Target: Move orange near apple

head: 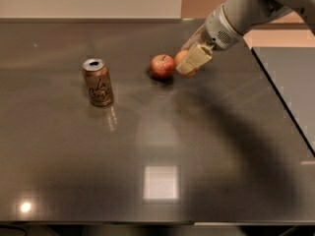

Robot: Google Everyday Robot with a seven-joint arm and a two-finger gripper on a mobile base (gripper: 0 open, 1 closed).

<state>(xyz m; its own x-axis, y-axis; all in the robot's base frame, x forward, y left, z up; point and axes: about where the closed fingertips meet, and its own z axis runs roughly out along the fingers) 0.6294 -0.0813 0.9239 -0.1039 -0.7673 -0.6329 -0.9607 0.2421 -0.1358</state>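
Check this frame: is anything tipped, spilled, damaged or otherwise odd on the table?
Nothing stands out. The can stands upright with no spill around it, and the apple sits whole on the table. The claw, toward the table's far side, grips the orange close beside the apple.

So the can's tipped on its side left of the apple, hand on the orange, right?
No: the camera view shows the can standing upright, not tipped. It is left of the apple, and the hand is on the orange.
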